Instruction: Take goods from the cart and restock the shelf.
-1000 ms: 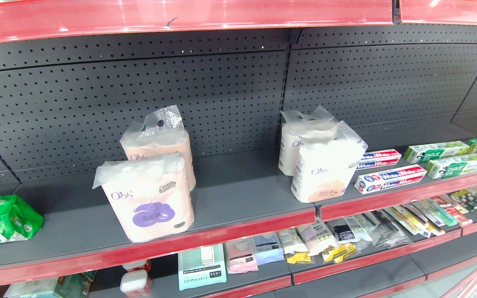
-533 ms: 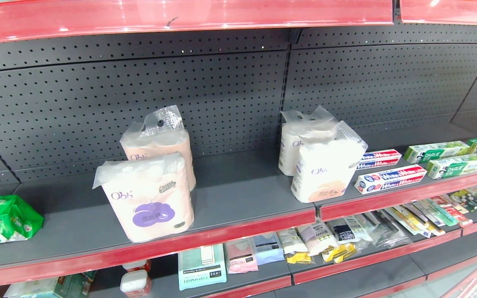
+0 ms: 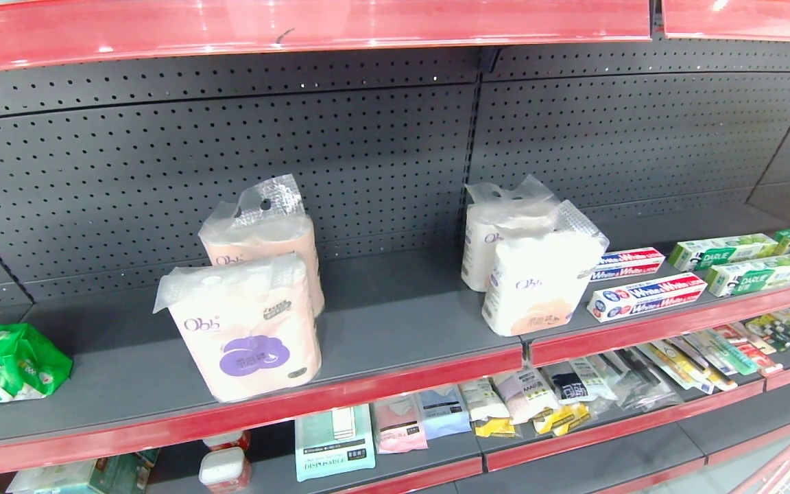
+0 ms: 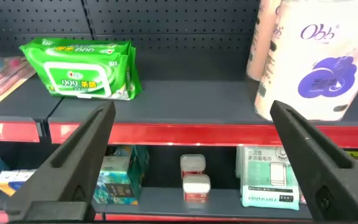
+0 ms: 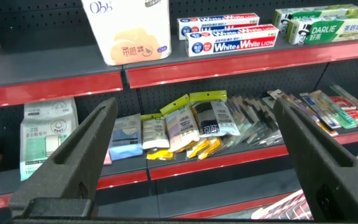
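Though wrapped in slick film, looks light and squashy, judging by the purple-print roll pack upright near the front edge of the shelf. Best pinched across the body, not the floppy top flap. Gaping empty at left gripper and right gripper.

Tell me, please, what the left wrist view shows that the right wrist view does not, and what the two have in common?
Left wrist view's own: a green plastic pack of wet wipes on the upper level, and a teal cardboard box on the level below.
Right wrist view's own: red, white and blue toothpaste boxes, green toothpaste boxes, a white toilet-roll pack with an orange print, and small flat sachets below.
Shared: the dark grey shelf with a red front edge and a pale green flat pack on its lower level.
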Robot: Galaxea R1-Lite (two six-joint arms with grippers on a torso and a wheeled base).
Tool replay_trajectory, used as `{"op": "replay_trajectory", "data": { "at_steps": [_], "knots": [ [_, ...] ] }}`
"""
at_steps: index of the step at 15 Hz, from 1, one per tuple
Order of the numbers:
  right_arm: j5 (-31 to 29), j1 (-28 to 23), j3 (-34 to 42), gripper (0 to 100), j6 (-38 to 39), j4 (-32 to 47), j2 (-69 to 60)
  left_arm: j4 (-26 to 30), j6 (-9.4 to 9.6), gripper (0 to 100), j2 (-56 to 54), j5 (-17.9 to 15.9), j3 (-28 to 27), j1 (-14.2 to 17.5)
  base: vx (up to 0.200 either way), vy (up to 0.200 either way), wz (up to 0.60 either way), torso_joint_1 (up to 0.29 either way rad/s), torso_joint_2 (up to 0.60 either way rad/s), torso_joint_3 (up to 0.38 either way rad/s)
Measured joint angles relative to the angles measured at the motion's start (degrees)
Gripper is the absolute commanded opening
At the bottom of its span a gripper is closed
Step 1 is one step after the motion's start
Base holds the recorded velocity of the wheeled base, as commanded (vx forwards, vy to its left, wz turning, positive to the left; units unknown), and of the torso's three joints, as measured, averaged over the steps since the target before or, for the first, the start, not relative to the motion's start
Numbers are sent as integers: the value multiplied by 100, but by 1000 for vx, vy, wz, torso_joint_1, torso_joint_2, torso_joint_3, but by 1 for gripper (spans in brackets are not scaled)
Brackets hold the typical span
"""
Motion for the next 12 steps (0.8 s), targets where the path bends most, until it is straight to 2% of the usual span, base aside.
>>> {"op": "replay_trajectory", "data": {
  "at_steps": [2,6,12],
  "knots": [
    [0,0,0,100,-5,0,0,2,57,100,2,79,4,-2,0,0,600,2,2,5],
    [0,2,0,100,2,0,0,7,57,100,2,95,9,2,0,0,600,2,0,4],
    [0,-2,0,100,13,0,0,0,16,100,2,82,0,0,0,0,0,0,0,0]
  ]
}}
